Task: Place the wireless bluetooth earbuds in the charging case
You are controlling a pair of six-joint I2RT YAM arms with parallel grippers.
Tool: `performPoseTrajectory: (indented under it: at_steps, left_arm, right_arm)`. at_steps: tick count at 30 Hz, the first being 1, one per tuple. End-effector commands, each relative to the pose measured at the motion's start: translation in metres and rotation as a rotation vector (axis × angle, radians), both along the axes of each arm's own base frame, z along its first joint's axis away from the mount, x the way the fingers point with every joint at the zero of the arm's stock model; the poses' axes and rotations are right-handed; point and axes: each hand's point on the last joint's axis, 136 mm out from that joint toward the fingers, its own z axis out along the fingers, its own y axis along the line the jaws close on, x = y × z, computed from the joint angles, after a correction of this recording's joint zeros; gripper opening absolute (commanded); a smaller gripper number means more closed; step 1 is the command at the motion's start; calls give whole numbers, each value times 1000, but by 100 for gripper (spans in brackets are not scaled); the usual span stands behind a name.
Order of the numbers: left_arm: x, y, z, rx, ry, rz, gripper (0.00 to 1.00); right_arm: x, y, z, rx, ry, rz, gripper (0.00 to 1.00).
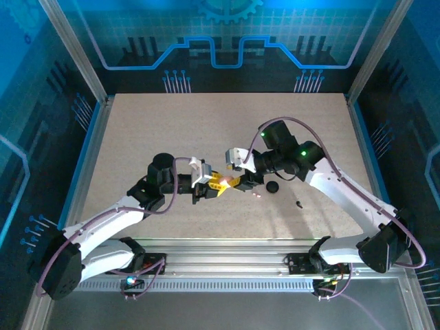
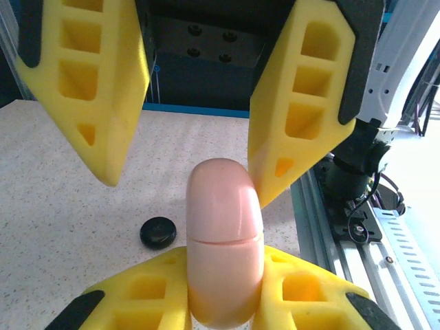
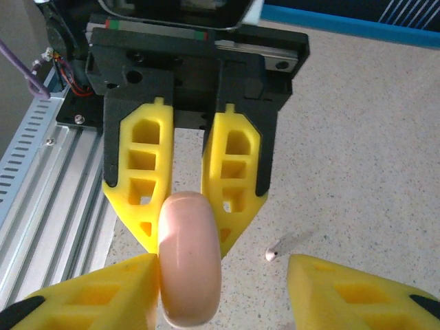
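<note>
A pink oval charging case (image 2: 224,240), its lid seam closed, is held above the table with my left gripper (image 2: 223,278) shut on its lower half. My right gripper (image 3: 223,292) is open around the case's (image 3: 189,265) other end; one of its fingers (image 3: 103,295) rests against the case's side and the other stands well apart. From above, the two grippers (image 1: 205,184) (image 1: 237,180) meet nose to nose at the table's middle. A whitish earbud (image 3: 271,255) lies on the table below. A tiny black earbud (image 1: 300,203) lies further right.
A black round case (image 1: 273,186) (image 2: 157,232) lies on the speckled table just right of the grippers. The aluminium rail (image 1: 227,265) runs along the near edge. Free tabletop (image 1: 227,130) stretches behind both arms to the back wall.
</note>
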Motion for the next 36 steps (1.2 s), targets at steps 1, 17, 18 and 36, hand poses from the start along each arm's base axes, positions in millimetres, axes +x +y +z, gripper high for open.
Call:
performPoseTrajectory:
  at_steps: [1, 17, 18, 36]
  left_arm:
    - [-7, -7, 18, -37, -47, -55, 11]
    - [5, -2, 11, -54, -25, 34, 10]
    - [9, 0, 10, -64, -20, 58, 9]
    - [79, 118, -10, -240, 142, 676, 10]
  right_arm:
    - [23, -7, 16, 55, -44, -88, 51]
    - [45, -23, 35, 129, -43, -233, 51]
    - [46, -25, 37, 134, -37, -254, 51]
    - [82, -35, -48, -161, 509, -885, 45]
